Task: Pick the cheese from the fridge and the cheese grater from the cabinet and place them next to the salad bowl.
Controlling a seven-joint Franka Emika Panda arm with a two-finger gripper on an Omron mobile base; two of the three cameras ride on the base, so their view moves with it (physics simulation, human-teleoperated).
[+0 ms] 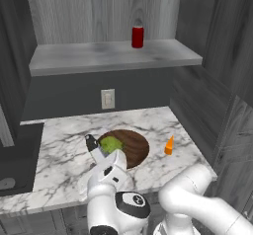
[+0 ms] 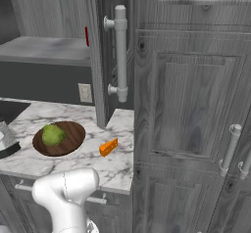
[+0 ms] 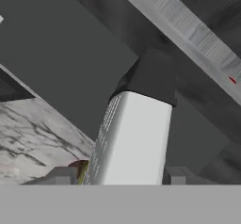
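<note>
My gripper (image 1: pixel 102 156) is shut on the silver cheese grater (image 1: pixel 95 148), which is tilted just above the left rim of the brown salad bowl (image 1: pixel 136 150). In the hand view the grater (image 3: pixel 132 143) stands between my two fingertips (image 3: pixel 61 176), its dotted face to the left. Its black base (image 2: pixel 8 149) also shows at the left edge of the right base view. Green lettuce (image 1: pixel 112 144) lies in the bowl (image 2: pixel 73 141). The orange cheese (image 1: pixel 169 146) rests on the marble counter (image 1: pixel 64 155), right of the bowl and apart from it (image 2: pixel 109 147).
The open cabinet's pale shelf (image 1: pixel 113 56) holds a red bottle (image 1: pixel 137 35). Its open door with a long handle (image 2: pixel 120 53) juts out over the counter's right end. A wall socket (image 1: pixel 107 98) sits behind the bowl. A dark cooktop (image 1: pixel 15 155) borders the counter's left.
</note>
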